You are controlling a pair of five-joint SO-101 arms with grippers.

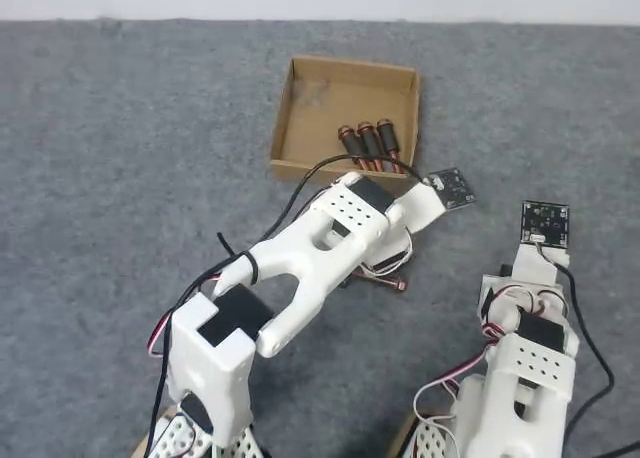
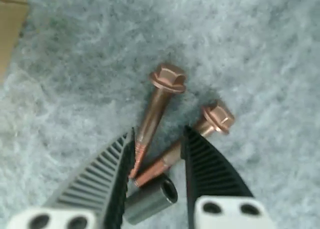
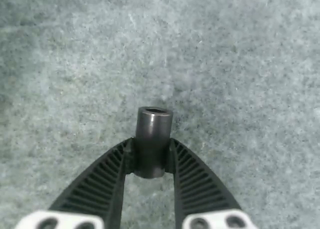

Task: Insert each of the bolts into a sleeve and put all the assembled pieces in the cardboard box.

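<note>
1. In the left wrist view a loose sleeve lies on its side between the half-open jaws of the left gripper, which grips nothing.
2. The threaded tips of two bolts lie together just beside that sleeve, within the jaws; their heads fan apart on the carpet.
3. In the right wrist view the right gripper is closed around a held sleeve, bore outward, above the carpet.
4. The high view adds the box, just beyond the left arm, and three assembled pieces lying side by side in it.
5. The right arm stands to the side, apart from the box.
6. Count: two bolts, two sleeves, three assembled pieces.
</note>
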